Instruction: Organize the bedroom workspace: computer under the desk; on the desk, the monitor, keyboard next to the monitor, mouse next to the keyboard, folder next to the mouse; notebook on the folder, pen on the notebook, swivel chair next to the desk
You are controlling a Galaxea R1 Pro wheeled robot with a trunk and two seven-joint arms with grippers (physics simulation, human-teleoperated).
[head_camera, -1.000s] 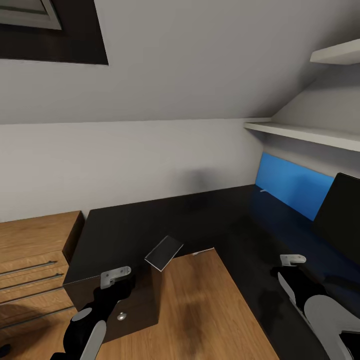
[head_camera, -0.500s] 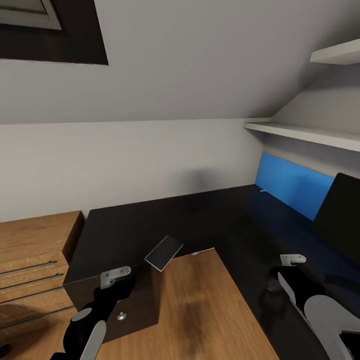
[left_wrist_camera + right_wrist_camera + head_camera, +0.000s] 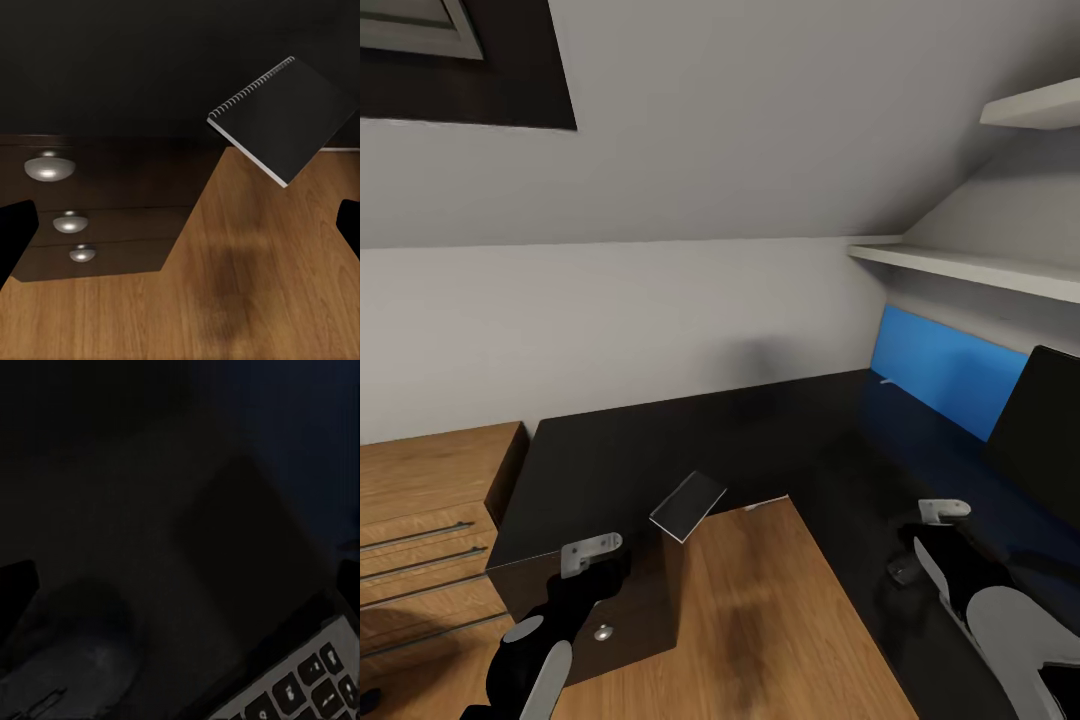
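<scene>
Black desk [image 3: 660, 450]: one notebook [image 3: 688, 505], one monitor [image 3: 1040, 425], one keyboard [image 3: 300, 690].

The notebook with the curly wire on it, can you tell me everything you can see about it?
The notebook is thin and flat, with a dark grey cover, a silver spiral wire along one edge and pale page edges. It is closed. It lies at the inner corner of the black desk, turned at a slant, with one corner sticking out past the edge over the wooden floor. No claw touches it.
</scene>
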